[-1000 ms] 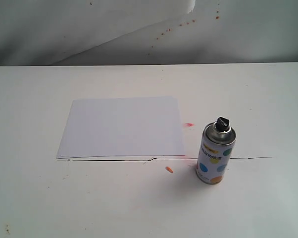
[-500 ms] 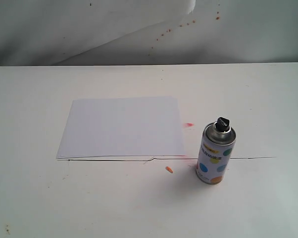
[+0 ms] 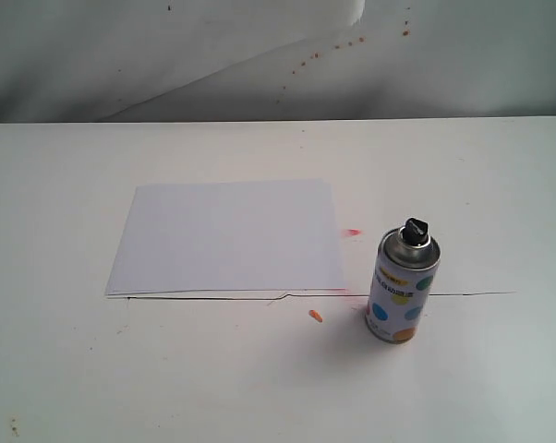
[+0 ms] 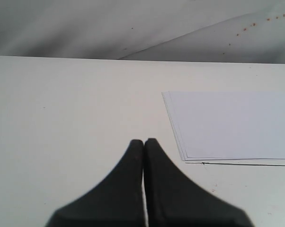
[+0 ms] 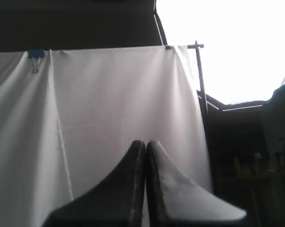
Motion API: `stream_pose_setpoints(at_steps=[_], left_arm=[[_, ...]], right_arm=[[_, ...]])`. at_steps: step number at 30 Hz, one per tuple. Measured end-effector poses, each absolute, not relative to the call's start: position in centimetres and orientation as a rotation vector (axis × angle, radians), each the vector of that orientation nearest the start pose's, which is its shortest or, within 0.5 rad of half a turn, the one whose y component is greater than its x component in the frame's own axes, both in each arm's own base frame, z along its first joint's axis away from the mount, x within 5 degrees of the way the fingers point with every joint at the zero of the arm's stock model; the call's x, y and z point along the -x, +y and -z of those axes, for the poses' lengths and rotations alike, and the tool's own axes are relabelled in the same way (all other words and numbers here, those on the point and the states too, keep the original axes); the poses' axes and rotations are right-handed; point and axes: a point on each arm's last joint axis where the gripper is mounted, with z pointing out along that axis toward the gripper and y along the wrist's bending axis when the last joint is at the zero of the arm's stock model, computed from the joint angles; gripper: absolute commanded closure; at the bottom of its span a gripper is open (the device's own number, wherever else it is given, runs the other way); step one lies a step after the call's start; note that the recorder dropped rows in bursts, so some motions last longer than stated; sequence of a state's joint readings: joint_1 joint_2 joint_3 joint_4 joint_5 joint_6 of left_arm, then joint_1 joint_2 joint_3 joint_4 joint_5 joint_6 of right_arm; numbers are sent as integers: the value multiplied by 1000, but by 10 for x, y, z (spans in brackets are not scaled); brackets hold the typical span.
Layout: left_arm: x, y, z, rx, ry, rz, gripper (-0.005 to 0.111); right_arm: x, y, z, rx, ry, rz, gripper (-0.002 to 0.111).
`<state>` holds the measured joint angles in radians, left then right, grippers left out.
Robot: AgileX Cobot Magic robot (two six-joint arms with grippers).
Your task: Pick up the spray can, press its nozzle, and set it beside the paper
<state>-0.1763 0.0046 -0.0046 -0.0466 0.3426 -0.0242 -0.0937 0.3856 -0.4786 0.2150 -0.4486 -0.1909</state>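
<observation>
Exterior view: soft, even light; table (image 3: 75, 185) rendered bright, backdrop (image 3: 121, 55) greyer. Faint, soft-edged shadow cast by can (image 3: 403, 286) toward lower left of view. Small glint seen on can's silver top. Slight green tint noted at lower right corner.
Left wrist view: paper (image 4: 232, 125) kept fairly sharp; left gripper (image 4: 143, 142) blurred, reduced to dark silhouette.
Right wrist view: upper right blown out to pure white; surroundings underexposed; cloth (image 5: 109, 104) dimly lit; right gripper (image 5: 146, 143) out of focus, one finger washed pale.
</observation>
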Motion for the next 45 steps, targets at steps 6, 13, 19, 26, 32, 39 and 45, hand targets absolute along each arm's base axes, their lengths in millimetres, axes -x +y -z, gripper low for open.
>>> stream_pose_setpoints(at_steps=[6,13,19,26,32,39,45], left_arm=[[-53,-11,-184,-110,1827,187,107],[-53,-11,-184,-110,1827,187,107],[-53,-11,-184,-110,1827,187,107],[-53,-11,-184,-110,1827,187,107],[-53,-11,-184,-110,1827,187,107],[-53,-11,-184,-110,1827,187,107],[-53,-11,-184,-110,1827,187,107]], right_arm=[[-122,-20,-391,-134,1094,129,108],[-165,-20,-355,-130,1407,80,108],[-174,-20,-309,-115,1567,93,108],[-163,-20,-269,-141,1578,93,108],[-154,-18,-241,-153,1650,62,108],[-143,-13,-212,-158,1740,4,108],[-133,-9,-192,-137,1822,-23,108]])
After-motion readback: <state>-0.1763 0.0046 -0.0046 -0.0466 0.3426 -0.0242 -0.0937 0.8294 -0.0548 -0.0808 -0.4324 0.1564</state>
